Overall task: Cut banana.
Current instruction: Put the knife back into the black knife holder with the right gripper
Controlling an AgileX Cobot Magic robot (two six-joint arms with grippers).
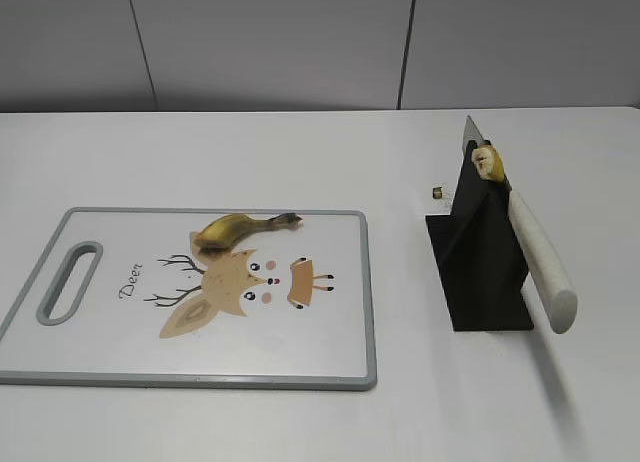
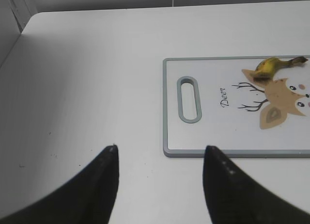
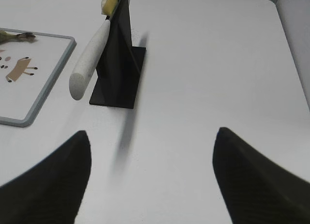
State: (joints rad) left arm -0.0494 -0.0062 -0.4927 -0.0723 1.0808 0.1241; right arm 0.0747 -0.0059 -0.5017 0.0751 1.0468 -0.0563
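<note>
A short yellow-brown banana piece with its stem (image 1: 240, 228) lies on the upper middle of the white cutting board (image 1: 100, 357); it also shows in the left wrist view (image 2: 276, 66) and, at the edge, in the right wrist view (image 3: 14, 37). A knife with a white handle (image 1: 540, 257) rests in a black stand (image 1: 480, 272), with a banana slice (image 1: 487, 162) stuck at the blade; the right wrist view shows the handle (image 3: 89, 56) too. My left gripper (image 2: 160, 151) is open and empty near the board's handle end. My right gripper (image 3: 152, 136) is open and empty in front of the stand. Neither gripper shows in the exterior view.
The cutting board (image 2: 167, 112) has a grey rim, a handle slot (image 2: 190, 99) and a deer drawing. A small dark object (image 1: 437, 192) lies on the white table behind the stand. A grey wall stands behind the table.
</note>
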